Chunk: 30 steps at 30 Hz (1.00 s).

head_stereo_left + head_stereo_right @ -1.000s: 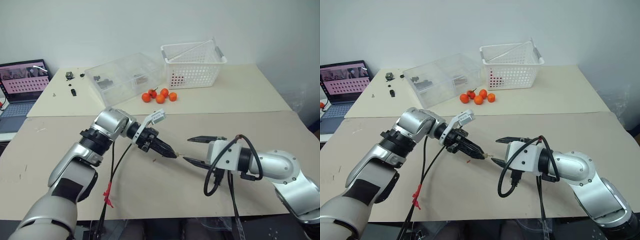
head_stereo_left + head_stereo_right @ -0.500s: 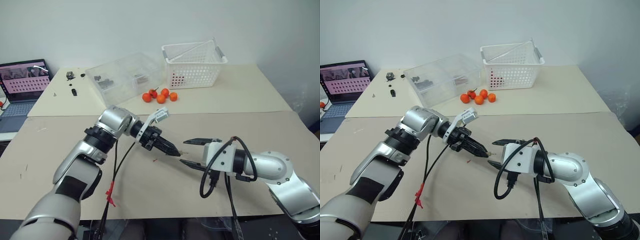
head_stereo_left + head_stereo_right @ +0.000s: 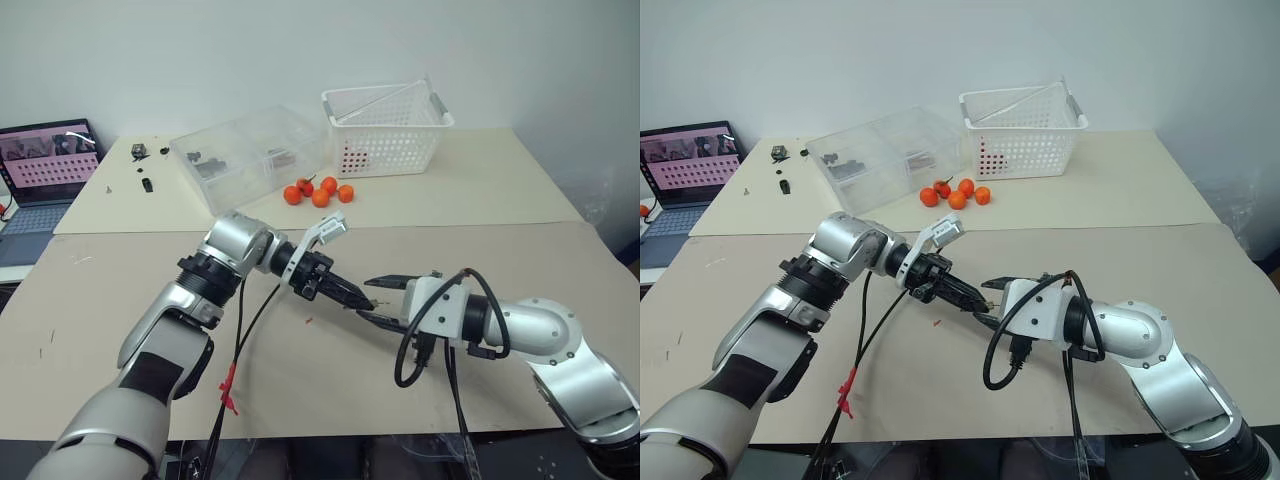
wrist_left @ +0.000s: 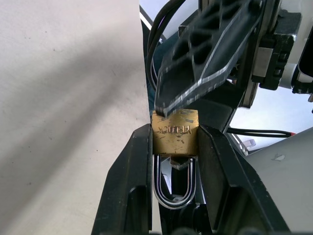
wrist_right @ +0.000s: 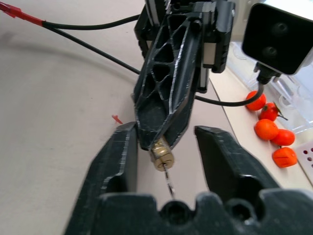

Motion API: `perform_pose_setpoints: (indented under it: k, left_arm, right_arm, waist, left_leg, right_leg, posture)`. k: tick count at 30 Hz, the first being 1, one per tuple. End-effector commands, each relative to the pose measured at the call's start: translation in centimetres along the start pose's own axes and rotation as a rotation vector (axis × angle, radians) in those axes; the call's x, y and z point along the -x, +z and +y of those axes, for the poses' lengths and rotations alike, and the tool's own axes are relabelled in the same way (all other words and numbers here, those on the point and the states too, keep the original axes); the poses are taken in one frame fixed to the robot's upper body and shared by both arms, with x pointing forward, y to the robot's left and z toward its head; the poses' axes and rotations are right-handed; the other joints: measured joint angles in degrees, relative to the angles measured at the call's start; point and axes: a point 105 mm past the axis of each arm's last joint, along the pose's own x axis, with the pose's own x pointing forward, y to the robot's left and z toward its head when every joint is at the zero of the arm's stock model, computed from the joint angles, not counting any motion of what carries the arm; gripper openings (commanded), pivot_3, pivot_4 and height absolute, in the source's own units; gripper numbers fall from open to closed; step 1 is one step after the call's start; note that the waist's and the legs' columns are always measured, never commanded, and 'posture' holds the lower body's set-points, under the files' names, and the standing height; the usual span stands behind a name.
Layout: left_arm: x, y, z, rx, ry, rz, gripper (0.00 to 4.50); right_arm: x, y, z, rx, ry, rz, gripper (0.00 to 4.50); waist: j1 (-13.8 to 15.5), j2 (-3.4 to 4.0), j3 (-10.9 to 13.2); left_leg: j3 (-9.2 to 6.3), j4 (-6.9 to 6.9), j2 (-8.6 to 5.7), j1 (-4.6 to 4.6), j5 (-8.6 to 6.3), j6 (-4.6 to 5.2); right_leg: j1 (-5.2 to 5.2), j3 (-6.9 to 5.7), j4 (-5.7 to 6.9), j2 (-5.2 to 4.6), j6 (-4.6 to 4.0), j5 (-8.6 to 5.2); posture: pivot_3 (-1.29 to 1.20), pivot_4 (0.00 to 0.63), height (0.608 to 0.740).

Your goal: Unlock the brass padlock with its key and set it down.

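My left gripper (image 4: 175,129) is shut on the brass padlock (image 4: 175,139), which sits between its fingertips. The silvery shackle (image 4: 173,196) points back into the jaws. The thin silvery key (image 5: 168,182) sticks out of the lock body (image 5: 161,155) on the side away from the shackle. My right gripper (image 5: 164,129) faces it above the table's middle and is open. Its fingers (image 5: 117,161) stand on either side of the left gripper's tip and the padlock, and neither finger touches the key. One right finger (image 4: 210,54) reaches down to the lock body's end.
Several small oranges (image 3: 320,193) lie behind the grippers. A white basket (image 3: 385,130) and a clear plastic box (image 3: 250,155) stand further back. A laptop (image 3: 45,165) and small dark parts (image 3: 140,152) are at the far left. A red speck (image 3: 309,321) lies under the left gripper.
The right gripper's fingers have drawn closer together. The two gripper tips have met, so the right fingers now flank the padlock end, which stood just short of them before.
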Motion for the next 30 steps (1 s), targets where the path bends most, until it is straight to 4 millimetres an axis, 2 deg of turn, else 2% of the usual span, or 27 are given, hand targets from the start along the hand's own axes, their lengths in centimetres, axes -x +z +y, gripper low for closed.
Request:
perform_pose_setpoints:
  k: [1, 6, 30]
  left_arm:
    - [0.03, 0.59, -0.77, -0.035, -0.022, 0.006, 0.82]
    - [0.1, 0.41, -0.71, -0.037, -0.02, 0.018, 0.82]
    - [0.26, 0.3, -0.47, -0.036, -0.01, 0.028, 0.82]
  right_arm:
    - [0.45, 1.14, -0.75, 0.033, -0.043, -0.029, 0.5]
    - [0.46, 1.17, -0.74, 0.031, -0.047, -0.029, 0.35]
    - [0.78, 0.38, -0.92, 0.078, -0.064, 0.007, 0.35]
  waist:
    - [0.01, 0.0, 0.0]
    - [0.03, 0.0, 0.0]
    - [0.0, 0.0, 0.0]
  left_leg:
    - [0.0, 0.0, 0.0, 0.0, 0.0, 0.0]
    - [0.0, 0.0, -0.01, 0.0, 0.0, 0.0]
    - [0.01, 0.0, -0.01, 0.0, 0.0, 0.0]
  right_leg:
    - [0.0, 0.0, 0.0, -0.01, 0.0, 0.0]
    - [0.0, 0.0, -0.01, -0.01, 0.0, 0.0]
    - [0.0, 0.01, -0.01, -0.01, 0.0, 0.0]
  posture:
    - [0.0, 0.15, 0.74]
    - [0.0, 0.15, 0.74]
    - [0.0, 0.15, 0.74]
